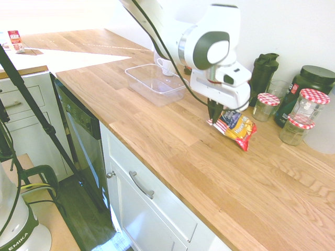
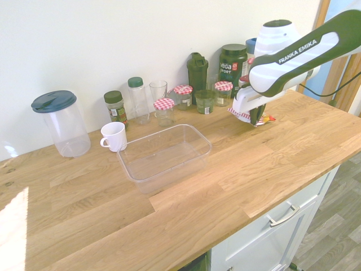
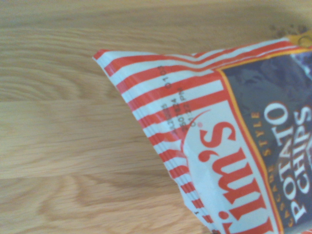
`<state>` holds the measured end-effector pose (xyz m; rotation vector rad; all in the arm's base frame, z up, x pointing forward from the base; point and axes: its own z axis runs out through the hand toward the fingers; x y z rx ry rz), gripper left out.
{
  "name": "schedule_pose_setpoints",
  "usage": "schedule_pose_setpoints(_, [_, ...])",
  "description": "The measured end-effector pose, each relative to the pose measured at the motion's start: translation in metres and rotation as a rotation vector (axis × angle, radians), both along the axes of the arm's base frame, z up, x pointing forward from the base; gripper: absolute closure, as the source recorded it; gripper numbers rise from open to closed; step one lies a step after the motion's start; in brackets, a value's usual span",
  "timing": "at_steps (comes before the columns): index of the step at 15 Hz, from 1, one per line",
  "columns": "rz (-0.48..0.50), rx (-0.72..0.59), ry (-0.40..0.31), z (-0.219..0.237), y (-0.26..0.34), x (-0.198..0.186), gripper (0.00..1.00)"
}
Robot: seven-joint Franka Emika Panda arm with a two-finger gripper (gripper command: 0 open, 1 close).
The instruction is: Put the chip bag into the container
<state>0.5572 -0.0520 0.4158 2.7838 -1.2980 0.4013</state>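
The chip bag is held just above the wooden counter, with its red-and-white striped end toward the arm and its yellow-orange middle and red edge beyond. My gripper stands over that striped end and is shut on it. From the other side only a sliver of the chip bag shows past the gripper. In the wrist view the chip bag fills the lower right of the frame, showing stripes and a dark blue label. The container, a clear empty tub, sits apart from the bag further along the counter; its front wall faces the second exterior view.
A white mug stands just behind the tub. Jars with red-checked lids, a dark shaker bottle, a dark tub and a clear pitcher line the wall. The counter's front edge is well away.
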Motion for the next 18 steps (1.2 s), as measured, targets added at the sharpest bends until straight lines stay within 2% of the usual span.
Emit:
schedule_pose_setpoints(3, [0.026, -0.049, -0.04, 0.047, 0.094, -0.025, 1.0])
schedule_pose_setpoints(7, [0.057, -0.119, -0.059, 0.059, 0.209, -0.046, 1.0])
schedule_pose_setpoints(10, [0.072, -0.172, -0.044, 0.043, 0.27, -0.041, 1.0])
schedule_pose_setpoints(15, [0.078, -0.224, 0.03, -0.018, 0.338, -0.009, 1.0])
schedule_pose_setpoints(16, [0.079, -0.226, 0.043, -0.027, 0.345, -0.004, 0.0])
schedule_pose_setpoints(18, [0.073, -0.228, 0.064, -0.038, 0.353, 0.006, 0.0])
